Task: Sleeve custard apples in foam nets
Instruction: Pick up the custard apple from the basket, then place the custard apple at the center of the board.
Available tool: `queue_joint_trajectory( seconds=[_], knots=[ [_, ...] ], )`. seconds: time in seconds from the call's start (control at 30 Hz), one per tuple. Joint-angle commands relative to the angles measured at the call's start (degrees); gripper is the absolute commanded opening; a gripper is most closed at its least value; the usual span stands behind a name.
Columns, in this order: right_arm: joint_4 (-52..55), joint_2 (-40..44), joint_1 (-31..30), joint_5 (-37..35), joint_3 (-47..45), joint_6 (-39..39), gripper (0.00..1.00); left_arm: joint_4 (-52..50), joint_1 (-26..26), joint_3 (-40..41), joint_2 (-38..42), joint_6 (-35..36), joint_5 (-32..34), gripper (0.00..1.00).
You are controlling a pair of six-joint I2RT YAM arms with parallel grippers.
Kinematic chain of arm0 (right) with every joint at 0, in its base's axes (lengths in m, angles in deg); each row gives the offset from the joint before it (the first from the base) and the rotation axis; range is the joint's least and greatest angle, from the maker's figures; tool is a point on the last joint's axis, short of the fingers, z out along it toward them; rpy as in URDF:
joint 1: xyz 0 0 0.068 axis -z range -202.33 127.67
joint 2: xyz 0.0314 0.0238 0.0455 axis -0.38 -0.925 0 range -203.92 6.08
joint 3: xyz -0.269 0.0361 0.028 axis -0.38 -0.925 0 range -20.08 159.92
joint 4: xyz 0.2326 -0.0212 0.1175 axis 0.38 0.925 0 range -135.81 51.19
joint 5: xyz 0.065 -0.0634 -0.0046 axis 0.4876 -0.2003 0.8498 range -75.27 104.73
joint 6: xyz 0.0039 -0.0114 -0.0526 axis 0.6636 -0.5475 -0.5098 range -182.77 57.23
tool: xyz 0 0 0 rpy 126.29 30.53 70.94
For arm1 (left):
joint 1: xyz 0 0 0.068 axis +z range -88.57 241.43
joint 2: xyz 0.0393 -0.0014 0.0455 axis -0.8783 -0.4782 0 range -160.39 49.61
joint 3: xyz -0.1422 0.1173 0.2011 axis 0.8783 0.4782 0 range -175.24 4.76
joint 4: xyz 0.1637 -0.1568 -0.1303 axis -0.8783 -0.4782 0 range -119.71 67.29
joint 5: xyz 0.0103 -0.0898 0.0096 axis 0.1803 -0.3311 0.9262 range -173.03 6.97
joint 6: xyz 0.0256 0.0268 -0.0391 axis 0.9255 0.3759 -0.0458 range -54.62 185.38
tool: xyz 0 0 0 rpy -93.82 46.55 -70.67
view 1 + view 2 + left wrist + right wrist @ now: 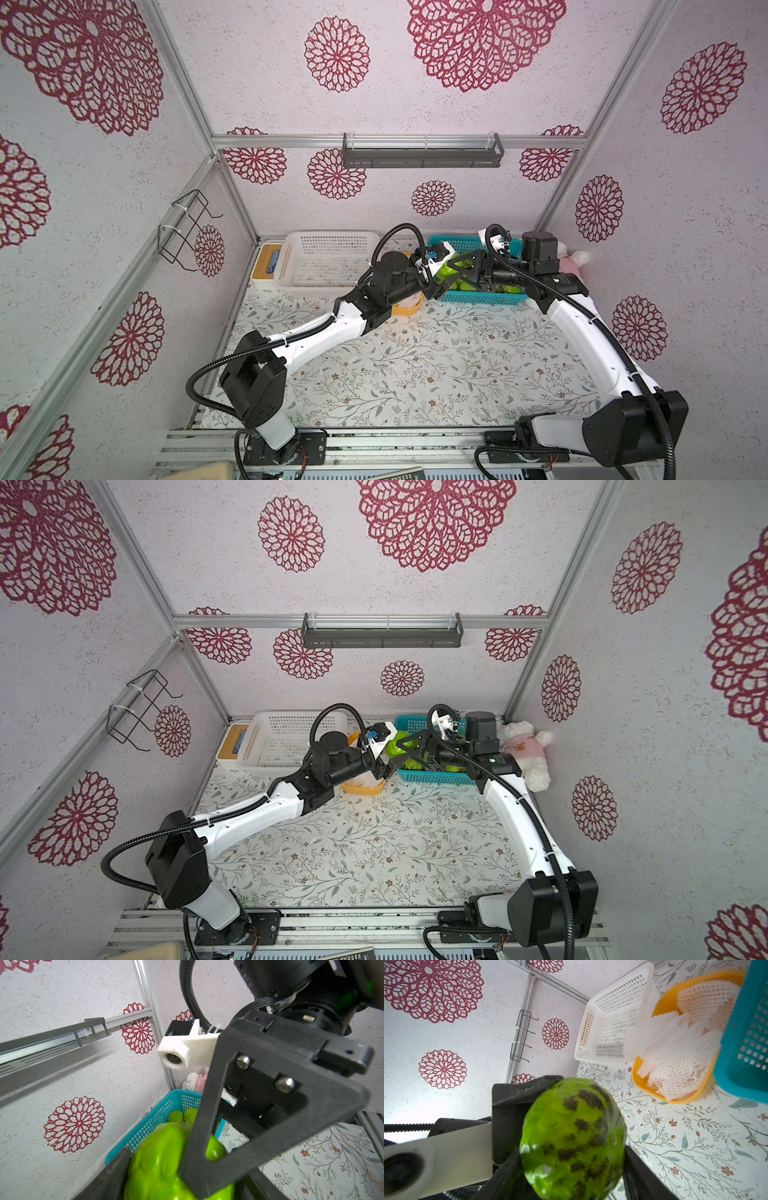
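One bare custard apple point(451, 269) point(395, 748), bright green with dark blotches, hangs in the air over the near left corner of a teal basket point(482, 297). My right gripper point(573, 1167) reaches in from the right, a finger pressed on each side of the fruit point(573, 1138). From the left, my left gripper point(176, 1185) also straddles this fruit point(162, 1163), its fingers against it. More custard apples point(182, 1115) lie in the teal basket. White foam nets point(675, 1059) are piled in an orange bowl point(660, 1093) next to the basket.
An empty white perforated basket point(328, 257) stands at the back left, with a small white box point(266, 266) beside it. A plush toy point(523, 750) sits in the back right corner. The orange bowl point(405, 309) lies under my left wrist.
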Motion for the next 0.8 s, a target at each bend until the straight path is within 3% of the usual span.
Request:
queue_joint_trajectory(
  seconds=[0.0, 0.1, 0.2, 0.43, 0.63, 0.77],
  knots=[
    [-5.58, 2.17, -0.75, 1.99, 0.77, 2.38, 0.77, -6.11, -0.73, -3.05, -1.28, -0.18, 0.28, 0.54],
    [-6.27, 2.2, -0.7, 1.19, 0.85, 2.71, 0.91, -9.43, -0.66, -4.17, -1.24, -0.77, 1.44, 0.47],
    [-5.78, 2.25, -0.68, -0.1, 1.76, 1.89, 0.98, -11.71, -0.5, -3.48, 0.15, -1.0, 3.16, 0.45],
    [1.48, 3.59, 2.29, -7.88, 4.02, -2.75, 0.99, -27.46, -0.29, 0.76, 9.22, -0.86, 8.32, 0.43],
    [10.73, 5.18, 4.26, -23.79, 4.84, -9.47, 0.99, -51.76, -1.16, 2.78, 16.89, -5.45, 8.81, 0.45],
    [14.7, 7.15, 3.91, -35.81, 2.96, -13.2, 0.99, -62.61, -3.71, 4.7, 18.72, -11.23, 8.42, 0.45]
  ],
)
